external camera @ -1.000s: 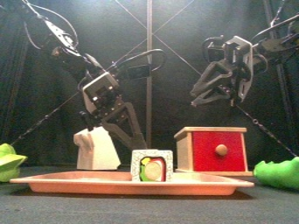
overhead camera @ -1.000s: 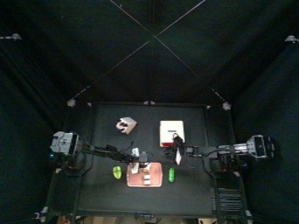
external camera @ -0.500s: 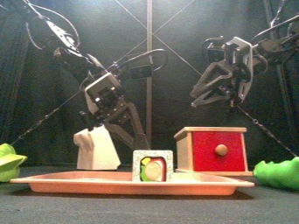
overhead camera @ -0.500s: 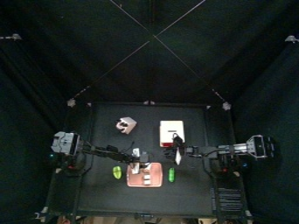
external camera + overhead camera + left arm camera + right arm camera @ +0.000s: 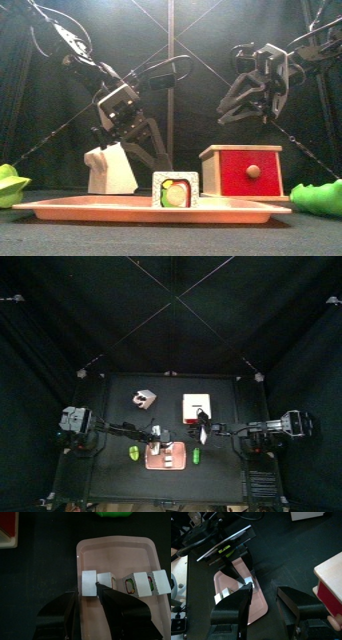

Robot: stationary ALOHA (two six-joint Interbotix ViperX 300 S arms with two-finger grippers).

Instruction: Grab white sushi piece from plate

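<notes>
The plate [image 5: 119, 622] is a salmon-pink tray near the table's front, also seen in the front view [image 5: 80, 209] and the top view [image 5: 167, 460]. A short row of small sushi blocks lies across it. The white sushi piece [image 5: 89, 583] is at the end of the row; in the front view the row shows as one white-rimmed piece [image 5: 175, 189]. My left gripper [image 5: 85, 593] is open and hovers over the tray, with the white piece just beyond its fingertips. In the front view it [image 5: 150, 150] hangs above and behind the piece. My right gripper [image 5: 266, 589] is open and empty, held high [image 5: 251, 98] to the right.
A red box with a cream top [image 5: 245, 170] stands behind the tray on the right, and a pale block [image 5: 111, 170] on the left. Green pieces lie at both ends of the tray [image 5: 11, 185] [image 5: 318, 197]. The left arm [image 5: 224, 549] shows over the tray in the right wrist view.
My left gripper has shifted very slightly to the right over the tray. The right arm and the objects have not visibly moved.
</notes>
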